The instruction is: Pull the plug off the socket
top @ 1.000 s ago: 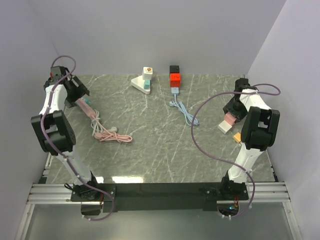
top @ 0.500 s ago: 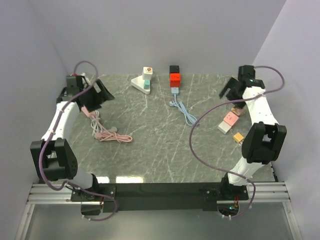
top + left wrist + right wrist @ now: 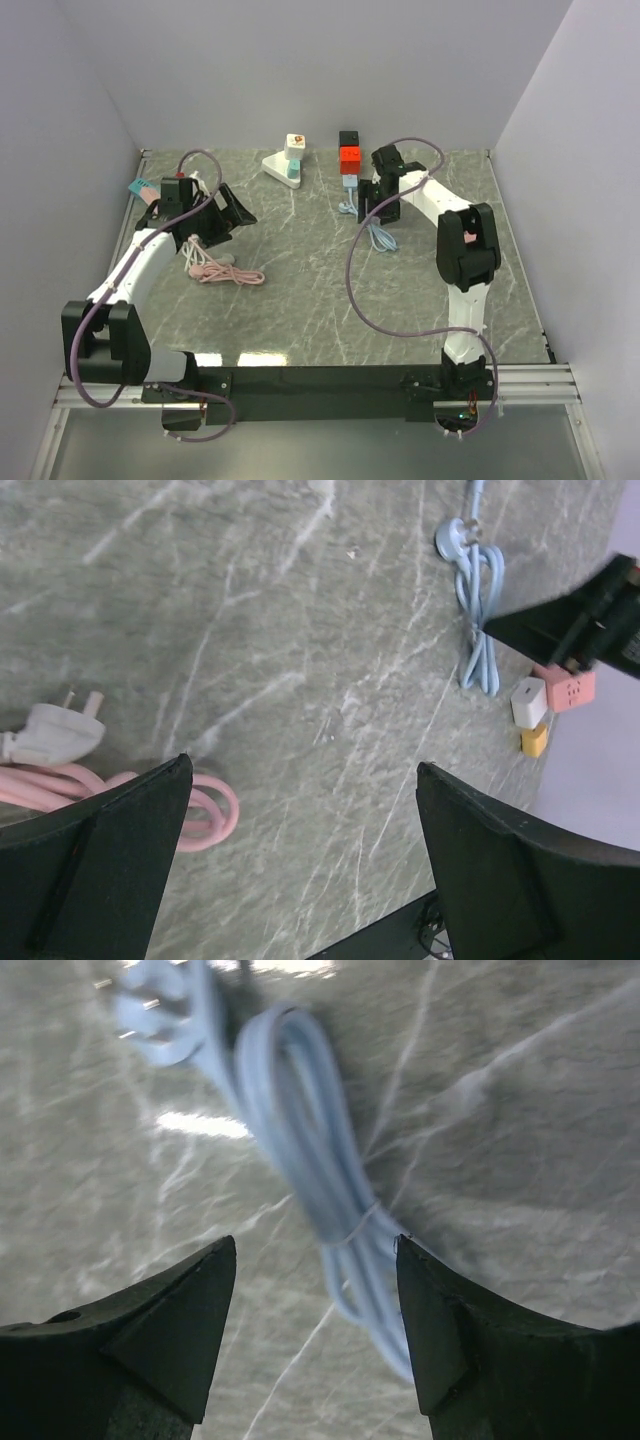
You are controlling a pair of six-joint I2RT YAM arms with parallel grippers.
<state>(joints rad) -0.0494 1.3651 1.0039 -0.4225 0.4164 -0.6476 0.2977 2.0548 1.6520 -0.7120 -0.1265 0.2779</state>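
Note:
A red and black socket block [image 3: 349, 152] stands at the back centre, with a pale blue plug [image 3: 349, 181] against its near face. From it a blue cable [image 3: 378, 235] runs toward me in a tied bundle [image 3: 300, 1150]. My right gripper [image 3: 369, 204] hovers open just over that bundle [image 3: 315, 1245], nothing between its fingers. A pronged blue plug end [image 3: 150, 1010] lies loose beside the bundle. A white socket base [image 3: 279, 166] carries a teal plug [image 3: 293, 175]. My left gripper [image 3: 238, 212] is wide open over bare table [image 3: 300, 770].
A coiled pink cable [image 3: 215, 265] with a white plug [image 3: 50, 735] lies at the left. A teal and pink piece [image 3: 143, 189] sits by the left wall. Pink [image 3: 572, 688], white [image 3: 527, 700] and yellow [image 3: 535, 740] adaptors lie at the right.
Both arms have swung in from the sides toward the middle. The right gripper left the pink adaptor and now hangs over the blue cable. The left jaws opened wider.

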